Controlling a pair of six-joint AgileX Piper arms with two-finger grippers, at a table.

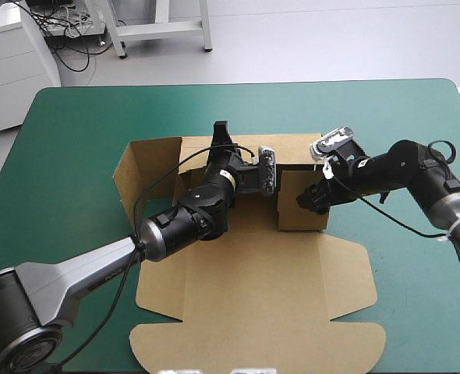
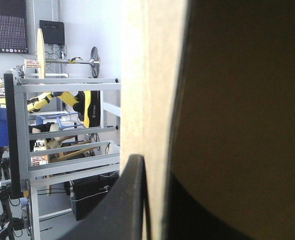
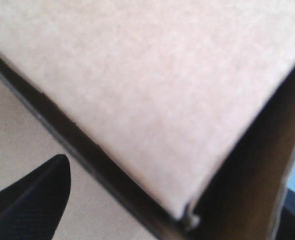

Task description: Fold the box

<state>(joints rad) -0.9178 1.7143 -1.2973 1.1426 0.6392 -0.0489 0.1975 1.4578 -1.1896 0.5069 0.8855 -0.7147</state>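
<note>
My left gripper, left of centre in the high view, is clenched on the box's far wall. My left wrist view shows that wall edge-on, pinched against a black finger, which the high view hides. The box lies mid-frame on the cover, far walls up, lid flat toward the lower edge. I judge it light, stiff between creases and easily dented, so best taken at a wall edge near a crease. My right gripper, right of centre, is at the right wall, open, not clamped. Its view shows only a panel corner close up.
</note>
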